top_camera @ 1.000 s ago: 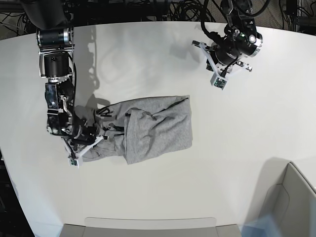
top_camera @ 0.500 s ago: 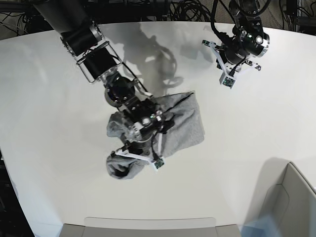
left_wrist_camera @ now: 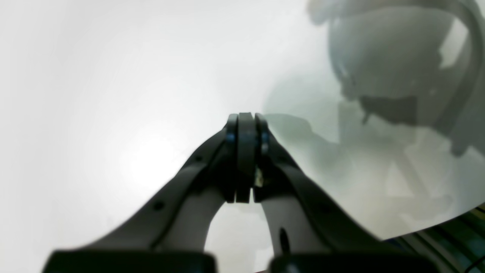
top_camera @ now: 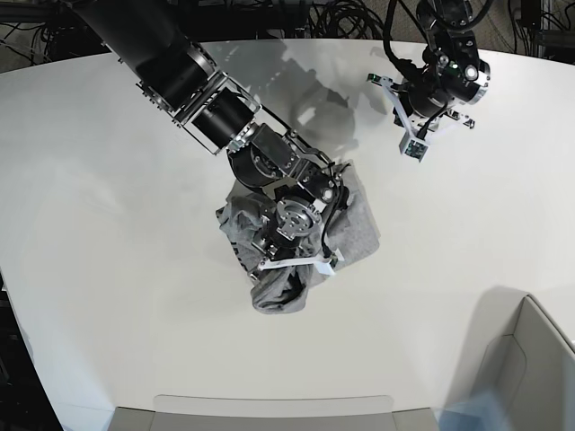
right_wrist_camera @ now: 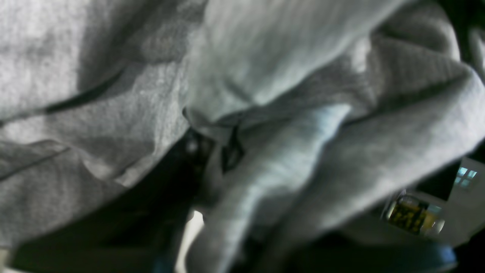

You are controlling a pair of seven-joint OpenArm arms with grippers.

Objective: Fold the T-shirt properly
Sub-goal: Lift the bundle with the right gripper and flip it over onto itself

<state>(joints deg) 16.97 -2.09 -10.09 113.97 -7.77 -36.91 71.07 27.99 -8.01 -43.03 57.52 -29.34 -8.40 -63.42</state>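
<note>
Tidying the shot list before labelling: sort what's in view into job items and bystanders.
Part of the job:
- T-shirt, bunched under the right arm
- right pincer, down in the cloth
- left pincer, shut and empty, over bare table

Just lying about:
- white table
- grey box at the table's corner
- cables behind the table
</note>
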